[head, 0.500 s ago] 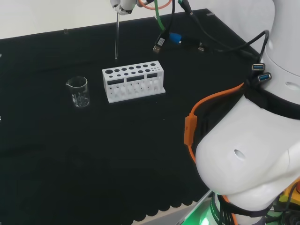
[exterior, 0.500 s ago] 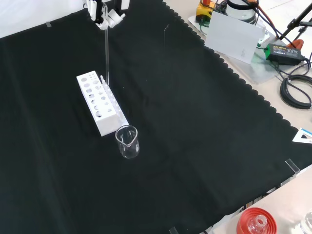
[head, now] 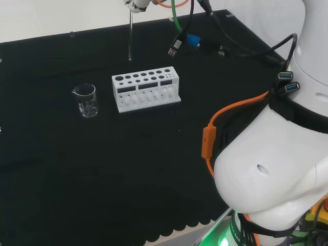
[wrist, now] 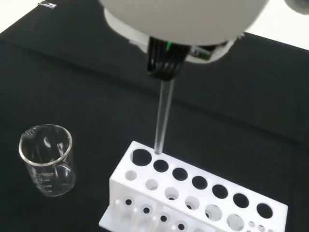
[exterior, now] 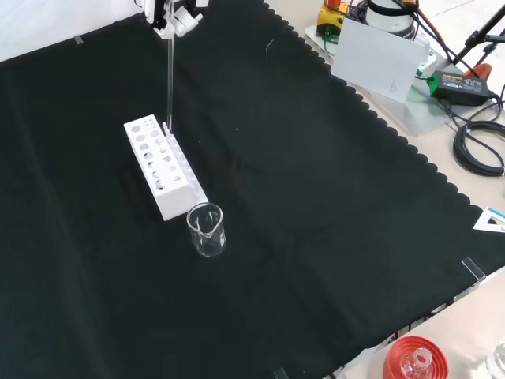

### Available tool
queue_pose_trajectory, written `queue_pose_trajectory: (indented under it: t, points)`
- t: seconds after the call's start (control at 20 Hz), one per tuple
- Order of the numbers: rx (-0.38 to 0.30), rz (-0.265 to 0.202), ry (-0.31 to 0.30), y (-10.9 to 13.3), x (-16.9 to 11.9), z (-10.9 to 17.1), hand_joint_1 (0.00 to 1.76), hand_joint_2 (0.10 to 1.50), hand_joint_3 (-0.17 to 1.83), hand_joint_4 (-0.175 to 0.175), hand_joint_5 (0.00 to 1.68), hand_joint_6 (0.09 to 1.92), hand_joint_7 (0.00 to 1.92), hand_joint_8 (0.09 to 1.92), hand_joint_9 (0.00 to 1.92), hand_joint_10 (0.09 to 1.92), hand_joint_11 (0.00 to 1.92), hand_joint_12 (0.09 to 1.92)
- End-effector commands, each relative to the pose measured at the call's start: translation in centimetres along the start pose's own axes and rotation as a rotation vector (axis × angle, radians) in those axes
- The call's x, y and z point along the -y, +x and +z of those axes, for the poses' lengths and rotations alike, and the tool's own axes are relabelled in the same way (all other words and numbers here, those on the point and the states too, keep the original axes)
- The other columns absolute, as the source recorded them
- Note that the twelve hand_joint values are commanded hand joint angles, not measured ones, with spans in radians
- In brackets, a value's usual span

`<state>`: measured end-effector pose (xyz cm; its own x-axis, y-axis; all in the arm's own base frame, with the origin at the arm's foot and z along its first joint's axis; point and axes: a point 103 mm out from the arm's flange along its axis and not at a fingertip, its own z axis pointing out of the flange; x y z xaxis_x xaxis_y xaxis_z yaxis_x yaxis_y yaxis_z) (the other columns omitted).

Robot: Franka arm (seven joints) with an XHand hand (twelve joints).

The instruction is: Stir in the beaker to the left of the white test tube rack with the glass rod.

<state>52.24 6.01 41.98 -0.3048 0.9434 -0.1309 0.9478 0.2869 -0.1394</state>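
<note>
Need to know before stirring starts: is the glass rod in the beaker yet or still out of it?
Out. The glass rod hangs upright from the hand above the white rack; the beaker stands apart.

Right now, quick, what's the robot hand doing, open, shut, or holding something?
Robot hand: shut on the glass rod, which hangs upright above the white test tube rack.

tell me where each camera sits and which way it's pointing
Head view: behind and above the arm's base, facing the bench; white arm links at right.
Front view: opposite side, looking down on the cloth; the hand at top holds the glass rod.
Wrist view: at the wrist, looking down the rod.
All three share the rack and beaker.
</note>
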Motion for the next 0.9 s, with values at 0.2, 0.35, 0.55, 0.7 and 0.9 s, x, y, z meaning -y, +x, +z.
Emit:
queue_pose_trajectory:
  t: [0.2, 0.35, 0.55, 0.7, 0.9]
  points:
    - [0.005, -0.009, -0.001, 0.8, 0.4, -0.6, 1.33, 0.53, 0.88, -0.175, 1.19, 0.72, 1.43, 0.71, 1.78, 0.44, 1.66, 0.65]
    - [0.005, -0.027, -0.012, 2.0, 0.6, -1.2, 1.33, 0.53, 0.88, -0.175, 1.19, 0.72, 1.43, 0.71, 1.78, 0.44, 1.66, 0.66]
    - [0.010, -0.060, -0.016, 3.9, 0.6, -1.7, 1.33, 0.53, 0.88, -0.175, 1.19, 0.72, 1.43, 0.71, 1.78, 0.43, 1.66, 0.66]
    - [0.004, -0.094, -0.021, 5.5, 0.5, -1.9, 1.33, 0.53, 0.88, -0.175, 1.19, 0.72, 1.43, 0.71, 1.79, 0.43, 1.66, 0.66]
    - [-0.001, -0.142, -0.030, 7.7, 0.1, -1.7, 1.33, 0.53, 0.88, -0.175, 1.19, 0.72, 1.43, 0.71, 1.79, 0.43, 1.66, 0.66]
